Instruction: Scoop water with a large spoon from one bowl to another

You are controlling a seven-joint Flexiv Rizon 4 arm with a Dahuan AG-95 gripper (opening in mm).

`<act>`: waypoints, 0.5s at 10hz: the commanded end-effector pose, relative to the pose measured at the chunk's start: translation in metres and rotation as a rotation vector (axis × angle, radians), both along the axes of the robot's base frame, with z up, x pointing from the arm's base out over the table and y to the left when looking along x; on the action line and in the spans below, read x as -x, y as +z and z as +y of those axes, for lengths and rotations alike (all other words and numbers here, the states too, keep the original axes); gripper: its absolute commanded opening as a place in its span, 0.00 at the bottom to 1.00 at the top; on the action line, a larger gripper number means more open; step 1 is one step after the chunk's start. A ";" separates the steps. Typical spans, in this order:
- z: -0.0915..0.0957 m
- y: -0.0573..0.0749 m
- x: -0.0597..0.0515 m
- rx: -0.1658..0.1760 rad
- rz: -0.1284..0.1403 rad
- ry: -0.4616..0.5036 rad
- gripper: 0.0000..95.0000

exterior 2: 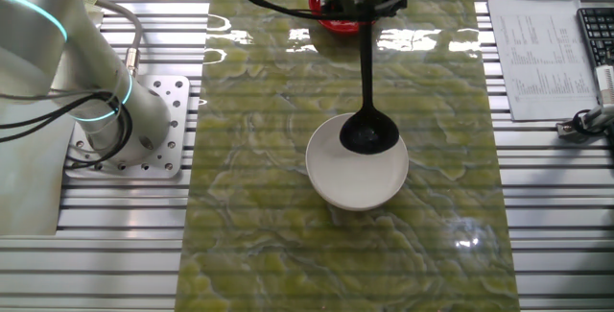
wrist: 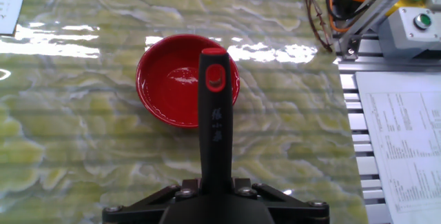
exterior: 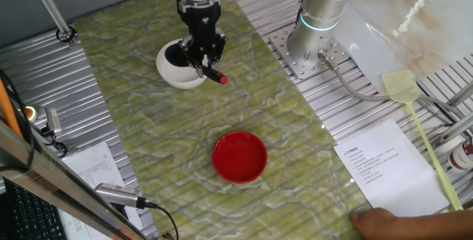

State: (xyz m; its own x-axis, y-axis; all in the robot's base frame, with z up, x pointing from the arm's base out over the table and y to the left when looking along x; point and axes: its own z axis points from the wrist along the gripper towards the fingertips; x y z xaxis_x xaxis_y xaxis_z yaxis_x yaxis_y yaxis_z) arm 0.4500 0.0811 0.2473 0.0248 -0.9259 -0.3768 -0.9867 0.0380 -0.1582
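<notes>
Gripper (exterior: 202, 54) is clamped on the large spoon (exterior 2: 367, 101), scoop held above the white bowl (exterior 2: 357, 182); water may be spilled if tilted en route to the red bowl (exterior: 239, 156), well apart.

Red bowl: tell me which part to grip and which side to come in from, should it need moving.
Grip the red bowl by its rim, one finger inside and one outside, coming straight down from above. It is shallow, sits upright on the table and is likely too wide to span. The nearer rim arc, facing the white bowl, seems easiest. The pincer is shut on the ladle.
</notes>
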 end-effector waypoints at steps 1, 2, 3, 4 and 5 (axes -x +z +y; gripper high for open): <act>0.001 0.001 -0.002 -0.003 0.002 0.003 0.00; 0.002 0.002 -0.003 -0.006 0.003 0.005 0.00; 0.003 0.003 -0.003 -0.006 0.004 0.005 0.00; 0.003 0.003 -0.004 -0.011 0.004 0.004 0.00; 0.003 0.003 -0.004 -0.021 0.005 0.003 0.00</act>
